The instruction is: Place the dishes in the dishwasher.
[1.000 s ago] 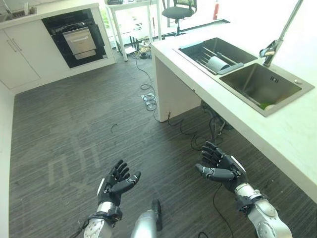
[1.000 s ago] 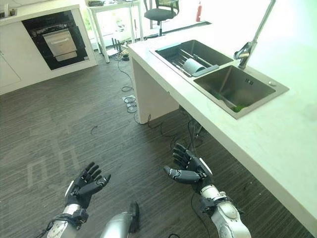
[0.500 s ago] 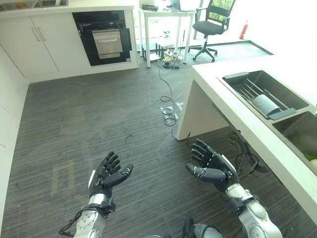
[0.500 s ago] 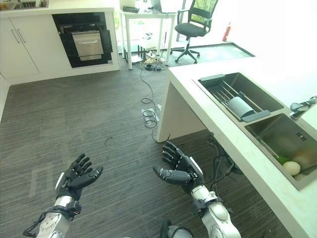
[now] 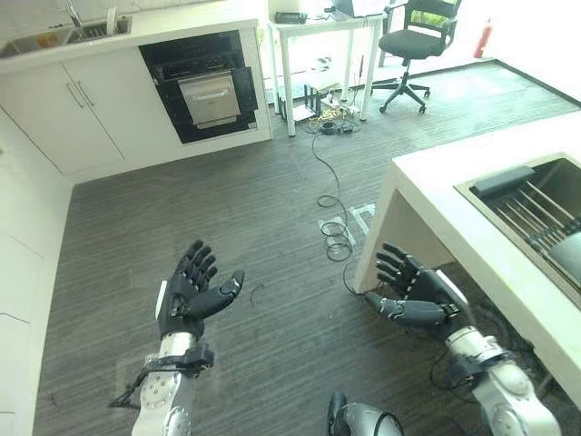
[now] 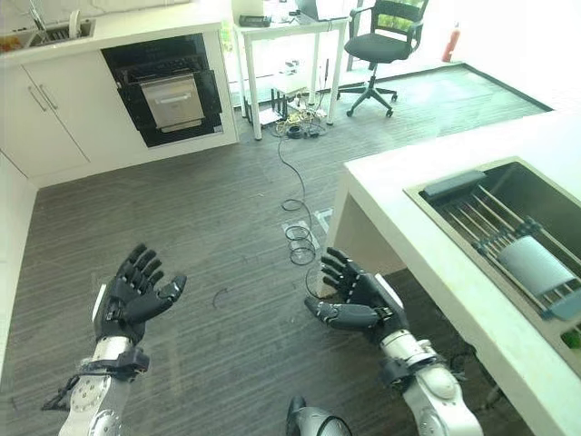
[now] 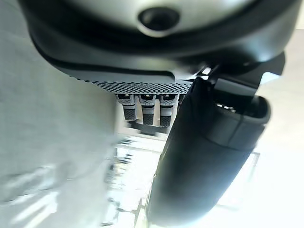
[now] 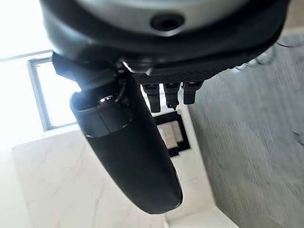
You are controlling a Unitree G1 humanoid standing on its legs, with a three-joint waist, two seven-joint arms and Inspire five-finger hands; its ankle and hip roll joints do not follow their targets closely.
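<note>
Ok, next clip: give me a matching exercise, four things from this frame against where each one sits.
Things:
1. dishwasher
2. office chair
3. sink rack
4. coiled cable

Places:
A. on the floor by the counter's end
B. built into the far cabinets
C. inside the counter basin
D. beside the white desk at the back

Pairs: 1-B, 2-D, 3-C, 4-A

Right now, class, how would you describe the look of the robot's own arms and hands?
Both arms are silver-grey metal with rounded casings and dark wrist bands. The left hand and right hand are black and jointed, each with a white panel along its outer edge. The wrist views show a smooth black thumb and silver-banded fingers.
</note>
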